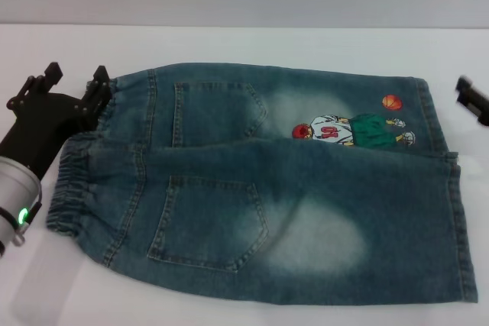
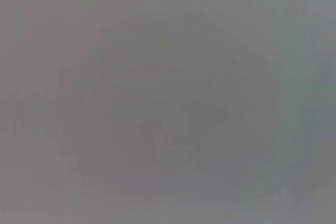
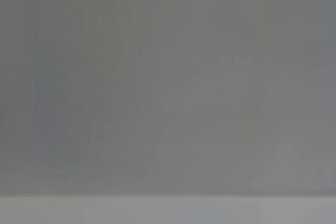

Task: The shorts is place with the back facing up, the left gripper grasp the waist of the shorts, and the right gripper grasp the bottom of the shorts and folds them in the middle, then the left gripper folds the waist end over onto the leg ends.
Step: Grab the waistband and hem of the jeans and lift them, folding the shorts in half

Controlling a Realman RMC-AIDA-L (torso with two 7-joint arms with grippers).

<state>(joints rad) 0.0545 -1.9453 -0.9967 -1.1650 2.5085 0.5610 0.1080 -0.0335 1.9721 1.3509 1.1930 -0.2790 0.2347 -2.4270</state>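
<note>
Lying flat on the white table (image 1: pixel 229 43), the long blue denim shorts with faded pale patches (image 1: pixel 260 188) are spread out, not yet folded, near leg lapped over the far one, back pockets up. Ruffled elastic waist (image 1: pixel 72 181) sits at robot's left, straight stitched leg hems (image 1: pixel 458 211) at its right; the cartoon basketball-player print (image 1: pixel 348 129) shows on the far leg. Black two-fingered left gripper (image 1: pixel 75 82) is at the waist's far corner, fingers spread, held above the denim. Black right gripper (image 1: pixel 472 98) is only partly in frame, just beyond the far hem; can't tell its fingers. Both wrist views are blank grey.
</note>
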